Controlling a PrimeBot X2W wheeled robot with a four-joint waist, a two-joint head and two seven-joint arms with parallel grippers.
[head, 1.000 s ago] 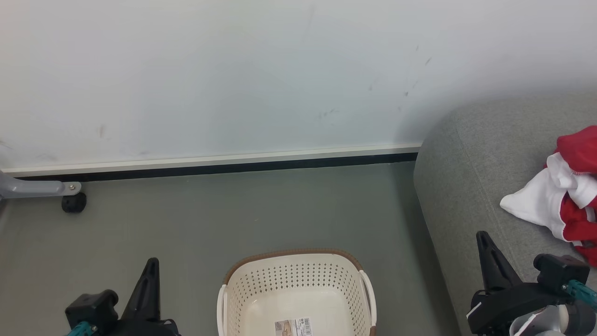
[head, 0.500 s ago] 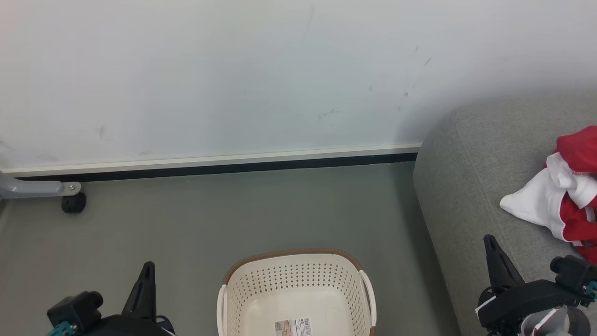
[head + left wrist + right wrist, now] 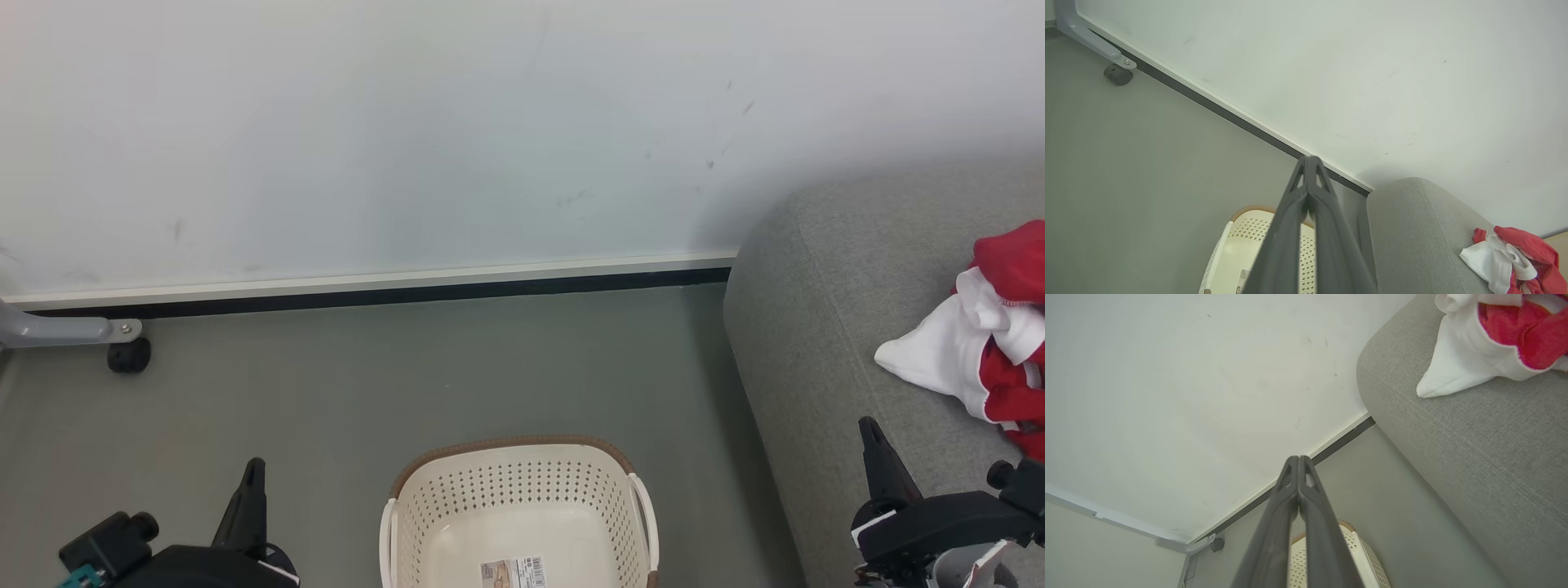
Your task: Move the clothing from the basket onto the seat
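The cream basket (image 3: 517,506) with a brown rim stands on the floor at the bottom centre, holding just a paper label (image 3: 513,571). The clothing (image 3: 984,343), red and white pieces in a heap, lies on the grey seat (image 3: 824,327) at the right. It also shows in the left wrist view as clothing (image 3: 1511,261) and in the right wrist view as clothing (image 3: 1490,339). My left gripper (image 3: 252,469) is shut and empty, low at the left of the basket. My right gripper (image 3: 867,426) is shut and empty over the seat's front edge, below the clothing.
A pale wall with a dark skirting strip (image 3: 384,294) runs behind the grey floor. A grey metal leg with a black caster (image 3: 129,355) stands at the far left by the wall. The floor between wall and basket is bare.
Both grippers have drawn down toward the bottom of the head view, the left one also shifting slightly left. Basket, clothing and seat have not moved.
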